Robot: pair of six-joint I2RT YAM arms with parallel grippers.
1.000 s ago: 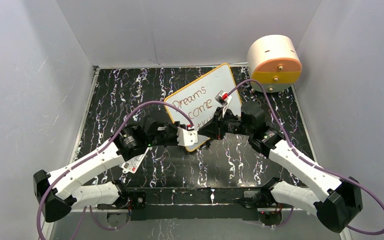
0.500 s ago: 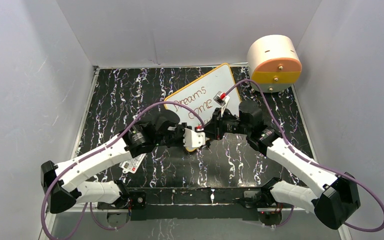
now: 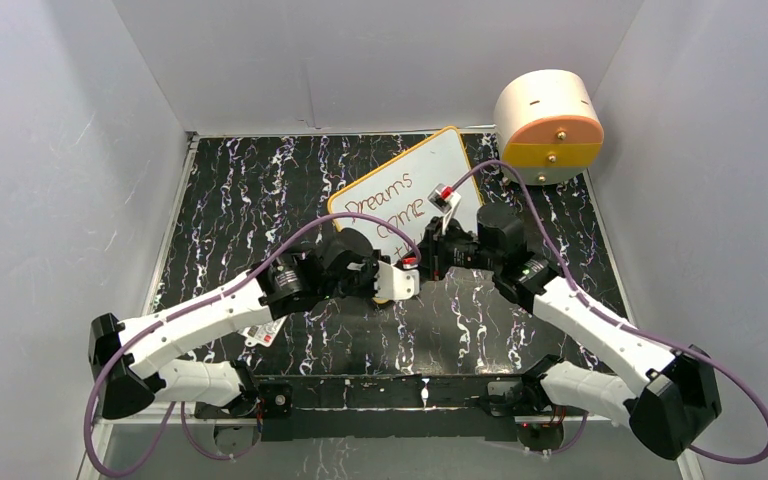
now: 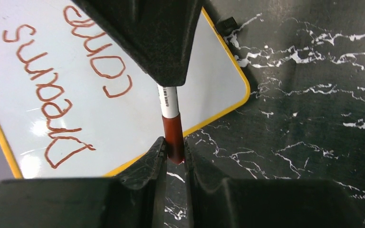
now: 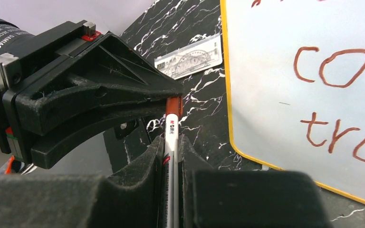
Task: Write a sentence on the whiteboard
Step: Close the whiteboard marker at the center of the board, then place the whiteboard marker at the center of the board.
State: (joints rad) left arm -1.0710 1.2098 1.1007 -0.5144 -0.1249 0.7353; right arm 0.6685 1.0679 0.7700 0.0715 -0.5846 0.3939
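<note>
The whiteboard [image 3: 430, 165] lies slanted at the back middle, its near corner hidden by the grippers. The sentence [image 3: 390, 200] is in reddish-brown; "Dreams come" [image 4: 52, 80] shows in the left wrist view and "tru" [image 5: 335, 135] in the right wrist view. My right gripper [image 5: 171, 145] is shut on the white barrel of a marker [image 5: 171, 128]. My left gripper [image 4: 174, 152] faces it and is shut on the marker's reddish-brown cap [image 4: 173, 130]. Both grippers meet just off the board's near edge [image 3: 410, 268].
A round cream and orange container [image 3: 548, 125] stands at the back right corner. A small white printed card [image 3: 268, 330] lies under the left arm; it also shows in the right wrist view [image 5: 190, 59]. White walls close in the black marbled table [image 3: 240, 190].
My left gripper has turned a little and its jaws still grip the marker's cap. The right gripper has dipped slightly with the marker.
</note>
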